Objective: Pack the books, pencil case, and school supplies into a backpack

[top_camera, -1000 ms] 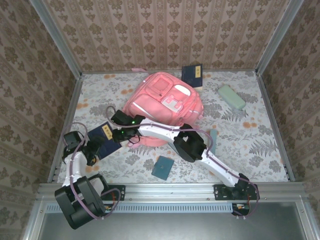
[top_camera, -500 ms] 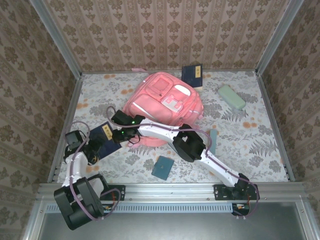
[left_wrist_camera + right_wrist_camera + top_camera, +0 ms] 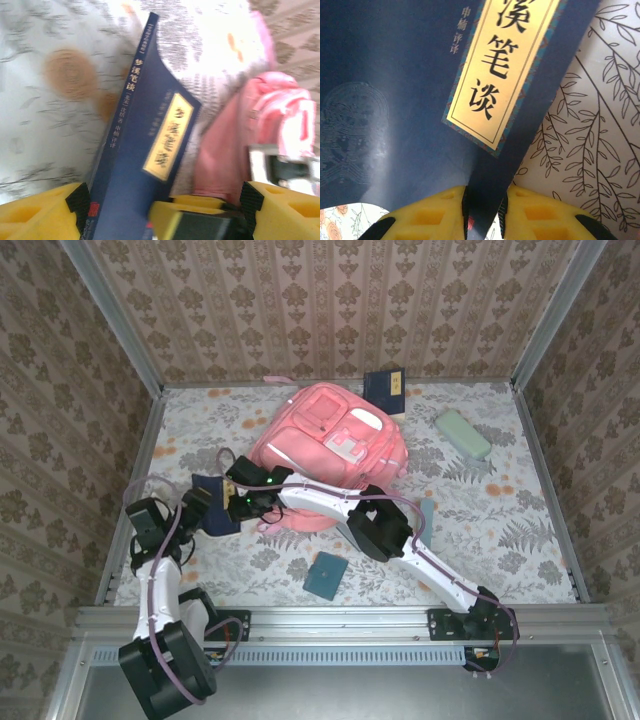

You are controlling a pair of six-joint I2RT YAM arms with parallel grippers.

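A navy book with a yellow label (image 3: pixel 395 90) is tipped up off the floral table, left of the pink backpack (image 3: pixel 330 445). My right gripper (image 3: pixel 484 206) is shut on the book's edge; from above, this right gripper (image 3: pixel 238 502) reaches across the backpack's front. My left gripper (image 3: pixel 162 200) stands open and wide, and the navy book (image 3: pixel 135 170) and a yellow right finger (image 3: pixel 190 220) lie between its pads. From above, the left gripper (image 3: pixel 198 510) sits at the book's (image 3: pixel 215 502) left side. A second navy book (image 3: pixel 385 392) leans behind the backpack. The mint pencil case (image 3: pixel 463 434) lies at back right.
A dark-teal pad (image 3: pixel 325 575) lies on the table near the front middle. A slim pale-teal box (image 3: pixel 427 518) rests right of the right arm. Patterned walls and a metal frame enclose the table on three sides.
The book has risen from lying flat to tilted on edge. My left gripper has moved up and toward the back of the table, and its jaws have narrowed a little. The right gripper keeps its hold.
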